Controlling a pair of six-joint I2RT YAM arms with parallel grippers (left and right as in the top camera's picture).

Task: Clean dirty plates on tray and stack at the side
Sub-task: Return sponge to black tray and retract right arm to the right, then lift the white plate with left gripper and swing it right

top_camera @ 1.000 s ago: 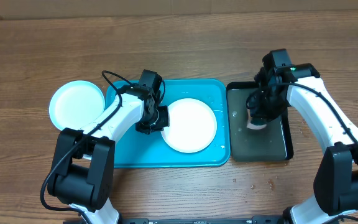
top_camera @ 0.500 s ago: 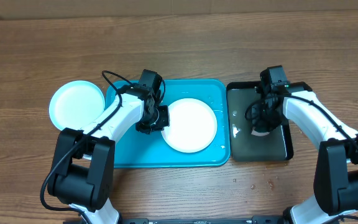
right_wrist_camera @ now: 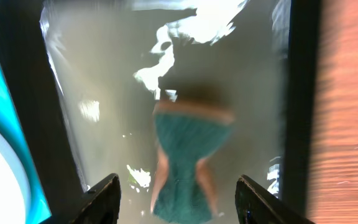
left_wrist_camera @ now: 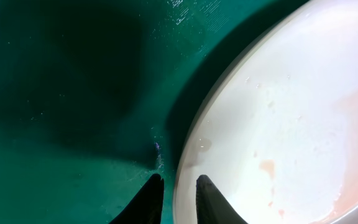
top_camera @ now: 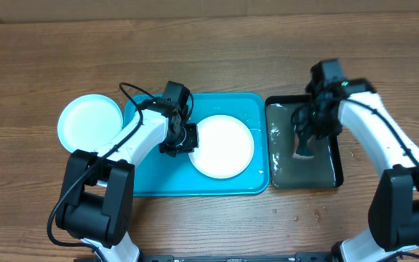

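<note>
A white plate (top_camera: 222, 145) lies on the turquoise tray (top_camera: 151, 182). Faint reddish smears (left_wrist_camera: 266, 168) mark the plate. My left gripper (top_camera: 183, 138) (left_wrist_camera: 179, 180) straddles its left rim, one finger over the plate and one over the tray. The jaws are barely open, and a sliver of tray shows beside the rim. A light blue plate (top_camera: 89, 122) sits on the table left of the tray. My right gripper (top_camera: 310, 135) (right_wrist_camera: 182, 199) hangs wide open over a teal sponge (top_camera: 302, 151) (right_wrist_camera: 188, 162), which lies loose in the water.
The black tray (top_camera: 337, 164) (right_wrist_camera: 300, 93) of murky water stands right of the turquoise tray, and the two touch. Water drops dot the wooden table (top_camera: 297, 215) in front of it. The left arm's cable (top_camera: 133, 91) loops over the turquoise tray's far left corner.
My right gripper opened and let go of the sponge, which now lies in the water, and the arm drew back a little. My left jaws eased apart slightly at the plate's rim.
</note>
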